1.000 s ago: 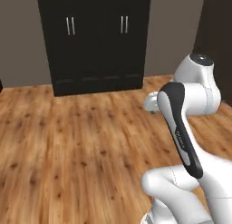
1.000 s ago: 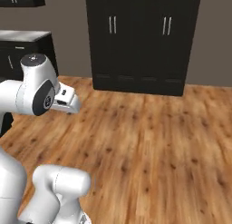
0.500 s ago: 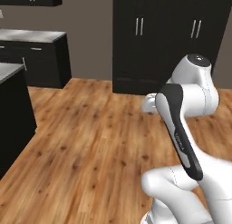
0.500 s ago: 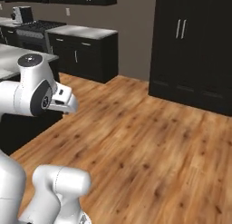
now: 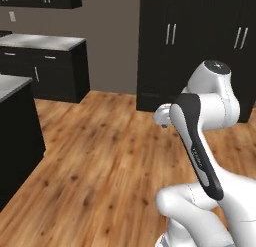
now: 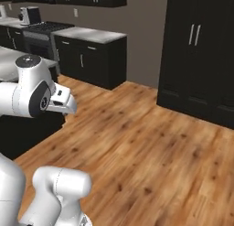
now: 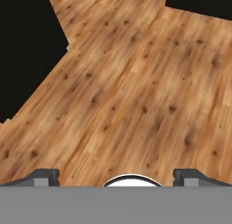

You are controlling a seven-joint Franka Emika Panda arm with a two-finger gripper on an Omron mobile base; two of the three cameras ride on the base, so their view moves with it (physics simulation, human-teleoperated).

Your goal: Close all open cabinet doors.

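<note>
Left base view: four tall near-black panelled wooden cabinet doors [image 5: 172, 46], each with slim vertical silver bar handle, all flush. Hand view: two dark fingers [image 7: 45, 177] wide apart, empty, above wooden floor [image 7: 136, 91].

Cabinet doors [image 5: 170, 46]: tall, near-black wood, recessed panels, slim vertical silver bar handles set in pairs at meeting edges. Left base view: at 12 to 1 o'clock, against back wall, standing on wood floor; second handle pair toward 2 o'clock. Right base view: same doors [image 6: 194, 51] at 1 to 2 o'clock. All visible doors flush with cabinet front, shut.
</note>
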